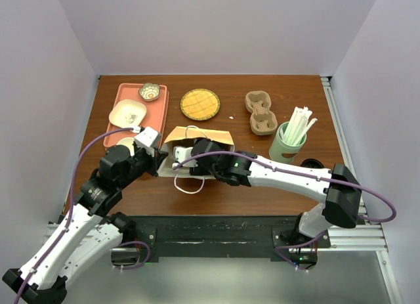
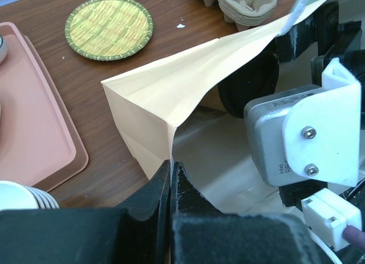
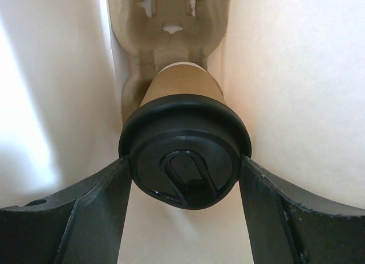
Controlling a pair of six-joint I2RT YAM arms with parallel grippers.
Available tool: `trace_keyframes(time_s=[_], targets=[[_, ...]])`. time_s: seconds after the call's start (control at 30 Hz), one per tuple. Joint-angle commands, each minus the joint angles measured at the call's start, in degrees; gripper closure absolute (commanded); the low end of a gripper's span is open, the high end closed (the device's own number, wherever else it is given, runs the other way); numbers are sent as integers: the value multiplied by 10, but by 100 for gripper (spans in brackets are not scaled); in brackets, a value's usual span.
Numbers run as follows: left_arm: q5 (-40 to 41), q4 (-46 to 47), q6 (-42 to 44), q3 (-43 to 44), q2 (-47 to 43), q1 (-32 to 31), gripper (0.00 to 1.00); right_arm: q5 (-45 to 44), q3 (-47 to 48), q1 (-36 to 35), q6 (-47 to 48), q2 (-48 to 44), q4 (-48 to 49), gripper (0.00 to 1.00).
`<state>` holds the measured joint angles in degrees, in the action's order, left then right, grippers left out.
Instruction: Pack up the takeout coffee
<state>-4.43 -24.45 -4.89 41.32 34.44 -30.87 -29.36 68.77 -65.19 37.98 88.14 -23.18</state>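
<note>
Left claw (image 2: 171,175) is clenched on the mouth edge of the paper bag (image 2: 165,98), holding it open. The bag stands upright on the bench (image 1: 164,199). Right claw (image 3: 183,161) is deep inside the bag, grasping the takeout coffee (image 3: 181,87) by its black lid (image 3: 182,135), one finger on each side of the rim. The cup points base-first at a pulp carrier (image 3: 165,30) at the far end of the bag. The base looks to be at or just in a carrier pocket; can't tell if it's seated.

Step in hand, my read: seat the cup in the pocket, then let go.
- Push straight along the cup axis. The grip is on the lid only, so a side load could pop the lid or tip the cup.
- The carrier looks loose in the bag and will likely slide when pushed. Go slow until it backs against the bag bottom.
- Left claw should hold the edge taut. If the mouth sags, the bag wall drags on the right wrist.
- Release only once the base is in the pocket. Open just enough to clear the rim, since the bag walls are close on both sides.
- Back out along the same line so the fingers don't hook the lid.
- With the bag upright, the lid seal is less of a leak risk. Keep it that way.
</note>
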Motion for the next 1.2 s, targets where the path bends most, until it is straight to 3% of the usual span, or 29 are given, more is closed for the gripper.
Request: trace_keyframes(time_s=[0.0, 0.43, 1.17], targets=[[9, 40, 11, -7, 4, 1, 100, -8, 53, 1, 3, 14, 11, 64], [-8, 63, -6, -15, -2, 1, 100, -31, -26, 29, 25, -14, 29, 65], [-35, 62, -12, -16, -8, 1, 100, 30, -7, 41, 17, 15, 42, 65]])
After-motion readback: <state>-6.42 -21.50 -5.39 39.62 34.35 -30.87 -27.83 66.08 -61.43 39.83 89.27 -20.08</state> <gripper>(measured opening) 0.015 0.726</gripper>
